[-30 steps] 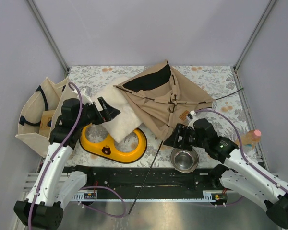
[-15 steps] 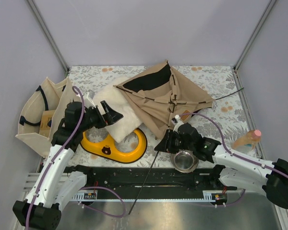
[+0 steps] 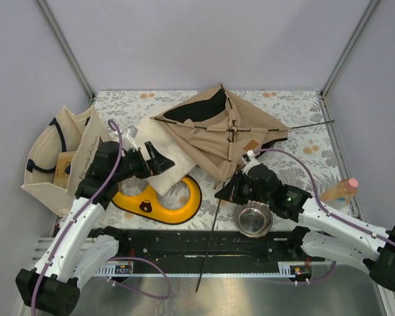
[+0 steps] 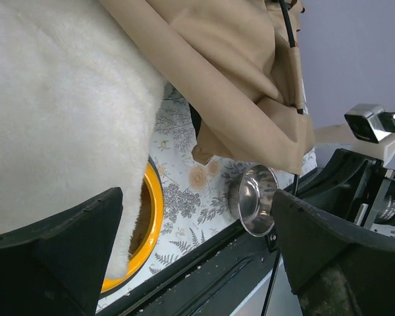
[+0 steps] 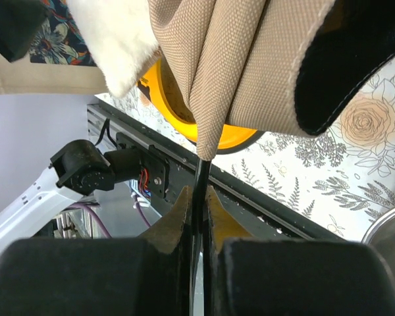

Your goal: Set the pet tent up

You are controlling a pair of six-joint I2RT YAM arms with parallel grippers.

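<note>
While the left tool (image 3: 158,159) hangs spread wide over the white cushion (image 3: 176,164), the right tool (image 5: 197,201) is clenched on a thin black pole (image 3: 212,230) of the tan pet tent (image 3: 224,128), which lies slumped in the middle of the floral surface (image 3: 296,105), partly overlapping the cushion.

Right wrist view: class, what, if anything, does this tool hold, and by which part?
The right tool is shut on the tan canvas pet tent, gripping its thin black pole just below the fabric's corner.
</note>
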